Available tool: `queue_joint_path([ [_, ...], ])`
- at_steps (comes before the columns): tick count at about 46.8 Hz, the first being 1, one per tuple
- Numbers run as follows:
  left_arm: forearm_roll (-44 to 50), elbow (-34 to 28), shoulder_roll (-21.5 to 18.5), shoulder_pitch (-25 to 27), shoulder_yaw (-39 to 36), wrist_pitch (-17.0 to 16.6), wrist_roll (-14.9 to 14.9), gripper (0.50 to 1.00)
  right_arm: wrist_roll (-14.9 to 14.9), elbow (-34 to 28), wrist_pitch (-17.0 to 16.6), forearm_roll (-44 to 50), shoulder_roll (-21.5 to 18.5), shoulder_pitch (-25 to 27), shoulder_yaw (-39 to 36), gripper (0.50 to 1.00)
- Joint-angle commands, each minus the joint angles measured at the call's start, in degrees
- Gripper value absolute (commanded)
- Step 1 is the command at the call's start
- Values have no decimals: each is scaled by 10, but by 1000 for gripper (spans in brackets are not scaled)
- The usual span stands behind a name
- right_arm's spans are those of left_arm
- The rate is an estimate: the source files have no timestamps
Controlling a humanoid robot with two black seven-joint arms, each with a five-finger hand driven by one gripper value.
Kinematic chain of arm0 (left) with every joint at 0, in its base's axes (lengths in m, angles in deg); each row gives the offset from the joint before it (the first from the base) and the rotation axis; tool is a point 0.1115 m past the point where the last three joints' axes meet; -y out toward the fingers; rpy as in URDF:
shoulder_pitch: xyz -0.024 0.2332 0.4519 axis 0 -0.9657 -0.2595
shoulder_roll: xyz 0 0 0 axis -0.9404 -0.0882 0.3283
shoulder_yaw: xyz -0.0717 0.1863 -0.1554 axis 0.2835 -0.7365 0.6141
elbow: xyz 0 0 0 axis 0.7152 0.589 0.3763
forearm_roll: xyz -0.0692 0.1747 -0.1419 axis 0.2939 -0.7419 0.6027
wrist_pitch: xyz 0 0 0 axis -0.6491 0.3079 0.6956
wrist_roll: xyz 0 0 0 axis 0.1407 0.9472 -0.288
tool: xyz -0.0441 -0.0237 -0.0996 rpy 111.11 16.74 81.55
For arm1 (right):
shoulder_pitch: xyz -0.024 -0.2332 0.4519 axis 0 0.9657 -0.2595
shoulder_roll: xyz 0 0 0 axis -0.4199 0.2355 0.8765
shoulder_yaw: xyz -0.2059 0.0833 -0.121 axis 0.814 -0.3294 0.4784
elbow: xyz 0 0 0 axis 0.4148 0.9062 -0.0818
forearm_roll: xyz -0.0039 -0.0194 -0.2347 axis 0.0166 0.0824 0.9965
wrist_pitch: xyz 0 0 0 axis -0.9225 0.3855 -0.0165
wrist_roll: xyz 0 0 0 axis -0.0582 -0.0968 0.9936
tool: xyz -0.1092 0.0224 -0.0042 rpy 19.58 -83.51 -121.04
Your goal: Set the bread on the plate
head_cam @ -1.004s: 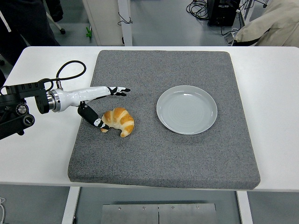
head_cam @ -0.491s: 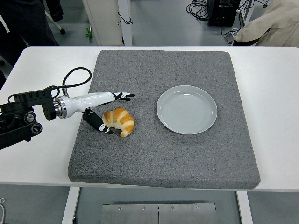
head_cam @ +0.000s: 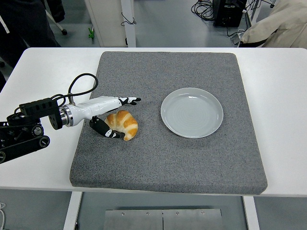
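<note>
- Since the earlier frames, the left hand (head_cam: 113,116) has advanced rightward along the grey mat and now brackets the croissant (head_cam: 123,124).
- Hand state: spread and holding nothing. The fingers (head_cam: 128,100) lie extended past the pastry's far side, while the thumb (head_cam: 104,130) curves low at its near-left end, close to the crust or just touching it; which of the two cannot be told from this view.
- Pose: the white forearm (head_cam: 88,108) runs nearly level above the mat, angled slightly away from the camera, with a black cable (head_cam: 81,81) looping up behind the wrist.
- Right hand: not in view.
- Task object: the croissant lies on the left half of the grey mat (head_cam: 168,158), its curved back facing the plate.
- Handling, as a judgement: the pastry is likely light, soft and flaky, so a firm squeeze would crush or shed the crust. A gentle pinch across the thick middle, fingers opposite thumb, looks safest; the tapered ends would probably break.
- Target: the pale grey plate (head_cam: 192,128) sits empty on the mat's right half, well apart from the croissant.
- Surround: the mat rests on a white table (head_cam: 283,96).
</note>
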Motion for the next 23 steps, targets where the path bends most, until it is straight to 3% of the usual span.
queue_joint_path([
  [1,0,0,1,0,0,-1,-1,818,0,0,1,0,0,0,0,1000],
  [12,0,0,5,-1,-1,-1,-2,707,0,0,0,0,0,0,0,1000],
  [23,0,0,6,-4,-1,-1,-2,662,0,0,0,0,0,0,0,1000],
])
